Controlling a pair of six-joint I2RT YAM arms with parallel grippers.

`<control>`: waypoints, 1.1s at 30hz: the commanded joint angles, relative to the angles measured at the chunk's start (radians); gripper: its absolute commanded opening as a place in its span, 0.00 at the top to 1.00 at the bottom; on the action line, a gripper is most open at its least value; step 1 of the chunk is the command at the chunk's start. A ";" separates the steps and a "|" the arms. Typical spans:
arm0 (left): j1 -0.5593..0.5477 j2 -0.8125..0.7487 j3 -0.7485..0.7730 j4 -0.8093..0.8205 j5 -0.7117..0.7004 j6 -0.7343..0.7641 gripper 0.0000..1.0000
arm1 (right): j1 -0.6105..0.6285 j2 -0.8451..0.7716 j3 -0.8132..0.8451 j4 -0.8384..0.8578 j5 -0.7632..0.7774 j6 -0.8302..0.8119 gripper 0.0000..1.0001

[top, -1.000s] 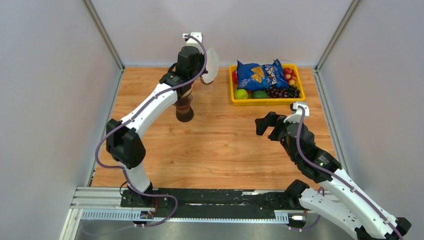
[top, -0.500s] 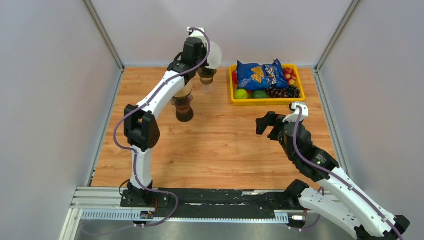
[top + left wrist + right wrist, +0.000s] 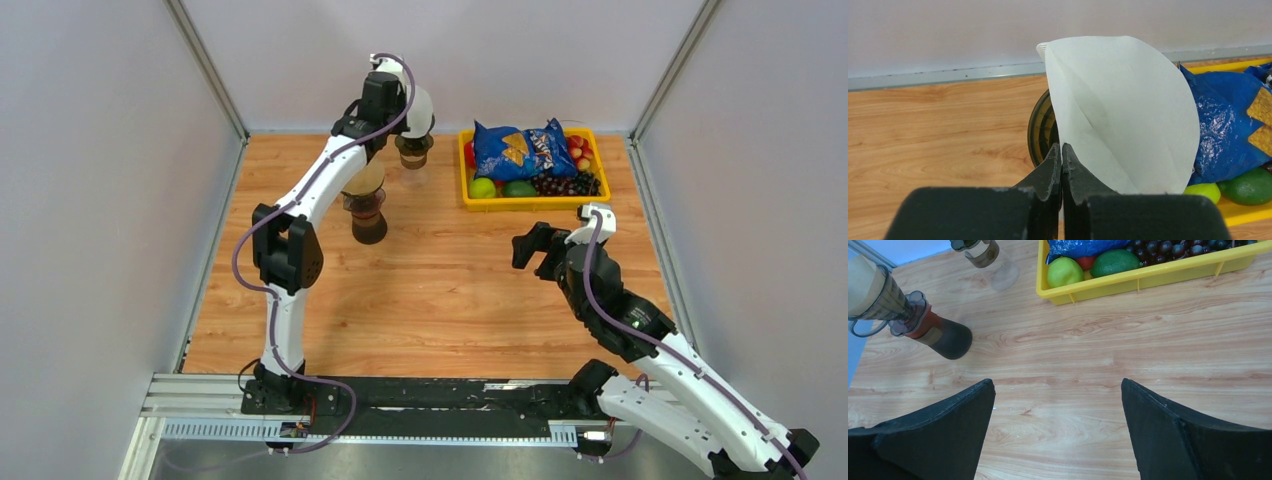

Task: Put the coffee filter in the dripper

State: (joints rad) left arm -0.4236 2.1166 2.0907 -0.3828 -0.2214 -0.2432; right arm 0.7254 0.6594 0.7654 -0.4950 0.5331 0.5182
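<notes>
Top view, left arm: your arm rises from its base at the near left. Its long forearm runs diagonally across the wooden table [image 3: 440,300] to the far edge, with the wrist by the back wall.
Top view, left gripper [image 3: 408,112]: its fingers are together, pinching the white cone-shaped paper coffee filter [image 3: 421,106].
Top view, filter: it is held over the brown ribbed plastic dripper [image 3: 413,150], which stands just left of the yellow plastic tray [image 3: 530,203]. From here you cannot tell whether the paper touches the rim.
Top view, right arm: it is folded low on the right side, with the forearm angled toward the table's middle, well apart from the filter.
Top view, right gripper [image 3: 538,250]: its fingers are spread wide and hold nothing.
Top view, neighbour: a second, paper-lined dripper on a dark carafe [image 3: 368,215] stands near the first, partly under your left forearm.
Left wrist view, left gripper [image 3: 1061,150]: both black fingers are pressed flat together on the filter's lower edge.
Left wrist view, filter [image 3: 1120,115]: it stands upright and covers most of the dripper [image 3: 1039,132], whose dark ribbed rim shows only at the left.
Left wrist view, background: a blue crinkled chip bag [image 3: 1228,120], a green lime [image 3: 1204,190] and a dark green avocado [image 3: 1250,185] lie in the tray [image 3: 1248,214].
Right wrist view, right gripper [image 3: 1058,387]: your two black fingers [image 3: 933,435] stand far apart above bare wood.
Right wrist view, surroundings: the carafe dripper [image 3: 883,300] is at the far left, the brown dripper [image 3: 979,251] is at the top edge, and the tray [image 3: 1148,282] is ahead to the right.
</notes>
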 commanded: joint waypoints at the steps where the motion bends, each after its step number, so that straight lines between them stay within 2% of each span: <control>1: 0.006 0.031 0.073 -0.033 0.020 0.023 0.93 | -0.002 0.002 -0.007 0.038 0.014 -0.003 0.00; 6: 0.007 0.021 0.082 -0.038 0.022 0.017 0.74 | -0.003 0.006 -0.002 0.038 0.016 -0.003 0.00; 16: 0.006 -0.058 0.083 -0.032 0.043 0.002 0.51 | -0.001 0.018 0.014 0.038 0.018 -0.007 0.00; 21: 0.006 -0.116 0.075 -0.024 0.031 -0.005 0.32 | -0.001 0.020 0.014 0.039 0.020 -0.006 0.00; 28: 0.007 -0.205 -0.006 0.056 0.029 -0.005 0.25 | -0.001 0.019 0.014 0.038 0.026 -0.010 0.00; 33: 0.007 -0.193 -0.010 0.124 0.078 0.002 0.26 | -0.002 0.024 0.013 0.037 0.026 -0.009 0.00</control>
State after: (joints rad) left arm -0.4229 1.9377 2.0876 -0.3508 -0.1864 -0.2443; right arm 0.7250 0.6849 0.7654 -0.4950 0.5392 0.5182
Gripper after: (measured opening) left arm 0.749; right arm 0.996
